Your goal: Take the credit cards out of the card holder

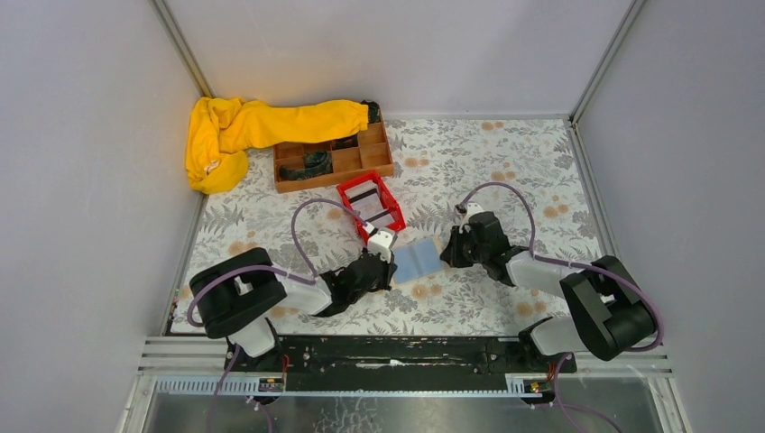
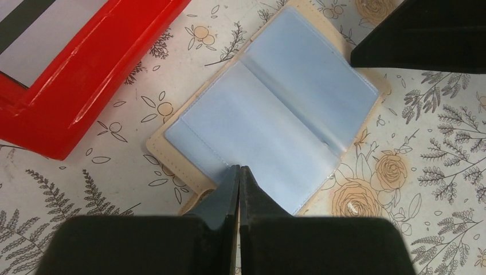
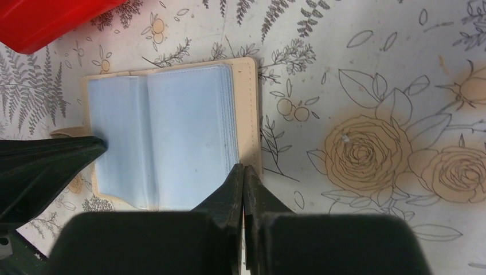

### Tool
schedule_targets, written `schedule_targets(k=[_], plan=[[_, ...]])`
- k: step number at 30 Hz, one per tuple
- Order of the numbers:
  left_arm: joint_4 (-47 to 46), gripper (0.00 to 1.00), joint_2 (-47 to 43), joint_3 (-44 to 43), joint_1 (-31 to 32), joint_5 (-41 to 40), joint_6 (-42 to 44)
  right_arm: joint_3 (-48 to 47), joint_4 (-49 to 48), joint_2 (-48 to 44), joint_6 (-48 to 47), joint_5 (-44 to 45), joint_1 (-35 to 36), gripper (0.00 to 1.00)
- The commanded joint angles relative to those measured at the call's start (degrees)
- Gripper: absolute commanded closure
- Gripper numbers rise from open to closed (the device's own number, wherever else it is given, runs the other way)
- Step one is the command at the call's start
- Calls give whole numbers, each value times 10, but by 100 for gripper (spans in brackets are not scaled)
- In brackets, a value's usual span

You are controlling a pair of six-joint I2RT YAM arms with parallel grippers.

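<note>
My left claw (image 2: 238, 171) and right claw (image 3: 243, 169), both pinched shut, sit at the open card holder's (image 2: 275, 109) edges; only overhead shows the wooden tray (image 1: 336, 179).

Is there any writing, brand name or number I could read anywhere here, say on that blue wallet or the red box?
No text can be read anywhere.
The card holder lies open and shows only plain blue sleeves.
The red bin bears no label.
The card inside it shows a dark stripe but no legible print.
</note>
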State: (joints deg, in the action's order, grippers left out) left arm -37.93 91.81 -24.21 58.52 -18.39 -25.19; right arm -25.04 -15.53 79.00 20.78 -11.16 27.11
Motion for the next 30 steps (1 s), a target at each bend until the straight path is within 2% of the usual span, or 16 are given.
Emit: schedule_targets(k=[1, 12, 23, 30], plan=[[-13, 100, 20, 0, 5, -19, -6, 1, -27, 24, 6, -17, 19, 100], [-25, 100, 40, -11, 6, -10, -5, -14, -37, 11, 14, -46, 46, 100], [-46, 100, 32, -18, 7, 13, -2, -26, -32, -26, 11, -65, 48, 100], [-46, 100, 3, -5, 7, 9, 2, -38, -12, -63, 2, -47, 48, 100]])
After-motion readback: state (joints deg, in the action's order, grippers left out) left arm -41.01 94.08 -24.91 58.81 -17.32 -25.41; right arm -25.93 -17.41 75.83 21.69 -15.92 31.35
